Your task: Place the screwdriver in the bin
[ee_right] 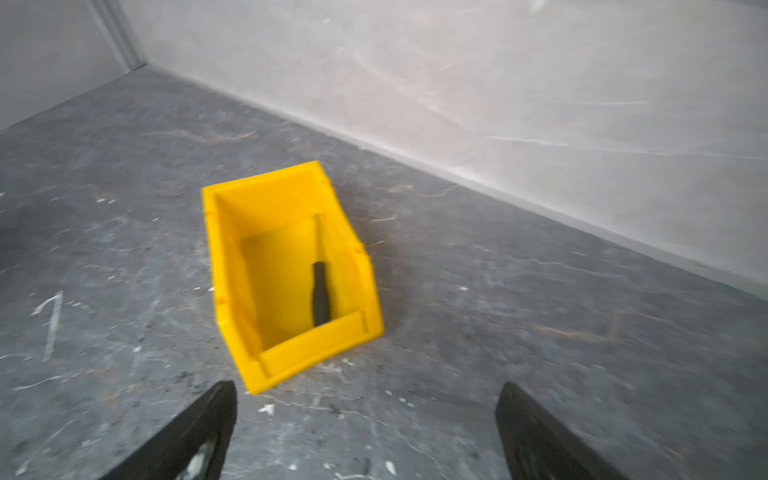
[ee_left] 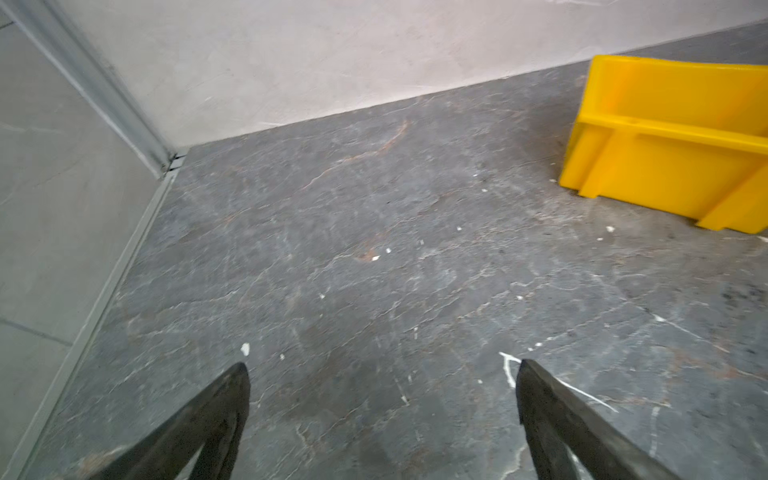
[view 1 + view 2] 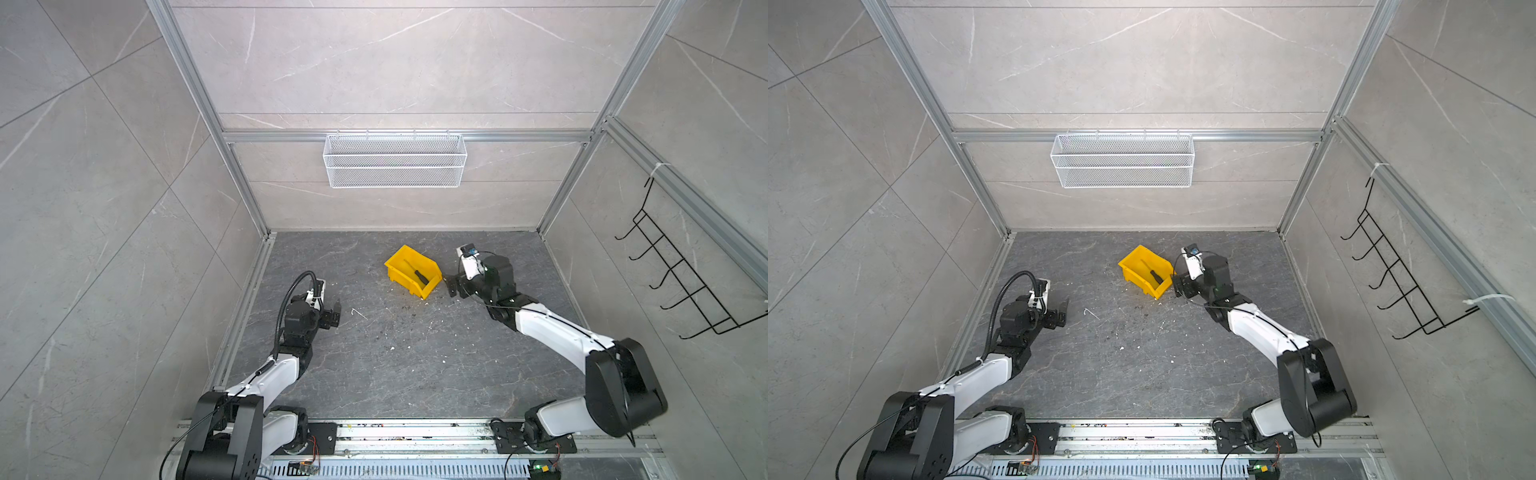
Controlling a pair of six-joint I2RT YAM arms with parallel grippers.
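Note:
The yellow bin (image 3: 415,255) (image 3: 1152,255) stands on the dark floor towards the back, a little right of the middle. The screwdriver (image 3: 419,276) (image 3: 1154,276) lies inside it, its black handle (image 1: 320,297) near the low front lip and its thin shaft pointing to the back wall. My right gripper (image 3: 451,286) (image 1: 365,386) is just right of the bin (image 1: 232,266), open and empty, with the lip a short way ahead of its fingertips. My left gripper (image 3: 337,309) (image 2: 383,363) hovers open and empty over bare floor at the left, well away from the bin (image 2: 665,158).
A white wire mesh basket (image 3: 395,162) hangs on the back wall. A black wire hook rack (image 3: 685,270) hangs on the right wall. A thin white bent scrap (image 3: 358,312) and small white crumbs lie on the floor between the arms.

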